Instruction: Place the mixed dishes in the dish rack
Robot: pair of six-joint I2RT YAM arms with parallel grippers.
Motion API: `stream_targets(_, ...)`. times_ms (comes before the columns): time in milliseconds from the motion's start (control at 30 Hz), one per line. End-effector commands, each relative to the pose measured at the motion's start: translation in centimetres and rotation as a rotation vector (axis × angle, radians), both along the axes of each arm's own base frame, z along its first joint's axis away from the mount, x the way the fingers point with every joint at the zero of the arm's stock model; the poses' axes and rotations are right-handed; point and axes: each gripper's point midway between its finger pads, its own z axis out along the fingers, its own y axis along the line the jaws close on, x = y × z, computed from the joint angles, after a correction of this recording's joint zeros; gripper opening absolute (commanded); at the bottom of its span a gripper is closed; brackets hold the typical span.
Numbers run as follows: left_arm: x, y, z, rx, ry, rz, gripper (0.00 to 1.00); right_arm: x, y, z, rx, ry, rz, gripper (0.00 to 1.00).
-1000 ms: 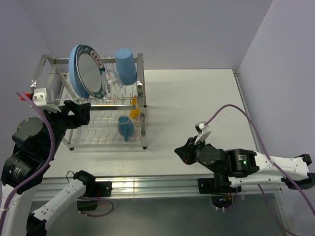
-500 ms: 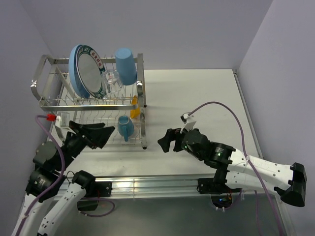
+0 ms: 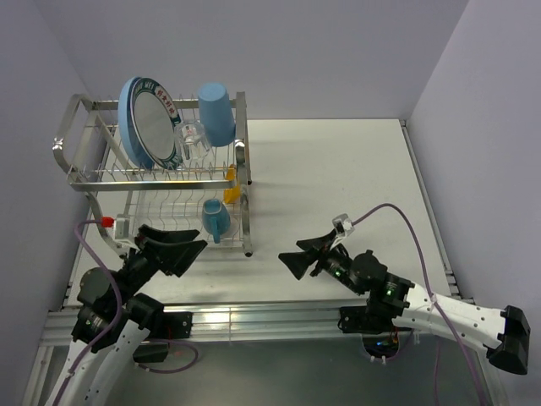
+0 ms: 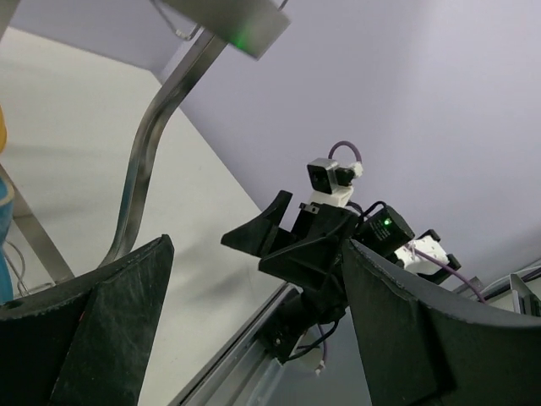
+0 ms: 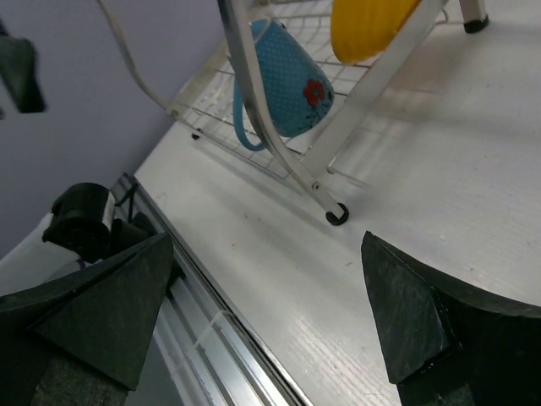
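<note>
L gripper (image 3: 193, 255): jaws wide apart, nothing in them. R gripper (image 3: 292, 259): same, spread wide, empty. Tips face each other, well apart. Two-tier chrome wire dish rack (image 3: 56, 144) sits just beyond L jaws, ahead of R jaws.

Upper tier, far from both jaws: large plain blue plate (image 3: 125, 110) & white plate w/ dark patterned rim (image 3: 154, 123) upright together, clear glass (image 3: 193, 142), blue plastic tumbler (image 3: 216, 114).

Lower tier: light blue mug (image 3: 215, 218), near L jaws. Small yellow-orange bowl (image 3: 231, 188) at rack end nearer R jaws, above mug.
</note>
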Motion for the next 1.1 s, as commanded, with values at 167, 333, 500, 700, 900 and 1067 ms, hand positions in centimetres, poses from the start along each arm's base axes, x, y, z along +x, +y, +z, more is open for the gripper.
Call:
stream_targets(167,-2.4,-0.2,-0.8,-0.067,-0.057,-0.086,0.86,-1.4,-1.4,3.4,0.234,-0.143,0.030,1.00)
stream_targets(333,-2.5,-0.1,-0.8,-0.039,-0.085,-0.076,0.86,-1.9,-2.2,2.3,0.285,-0.161,0.034,1.00)
stream_targets(500,-2.4,-0.8,-1.8,-0.042,-0.068,-0.117,0.86,-2.1,-3.7,3.3,0.401,-0.200,0.004,1.00)
stream_targets(700,-2.2,-1.5,-1.9,-0.112,-0.088,-0.171,0.86,-2.1,-3.0,2.6,0.368,-0.161,0.023,1.00)
stream_targets(900,-2.7,-2.6,-2.9,-0.225,-0.094,-0.290,0.97,-1.7,-3.2,1.5,0.373,-0.128,-0.006,1.00)
stream_targets(1067,-3.4,-2.8,-3.9,-0.298,-0.118,-0.365,0.99,-1.3,-3.5,0.9,0.359,-0.109,-0.035,1.00)
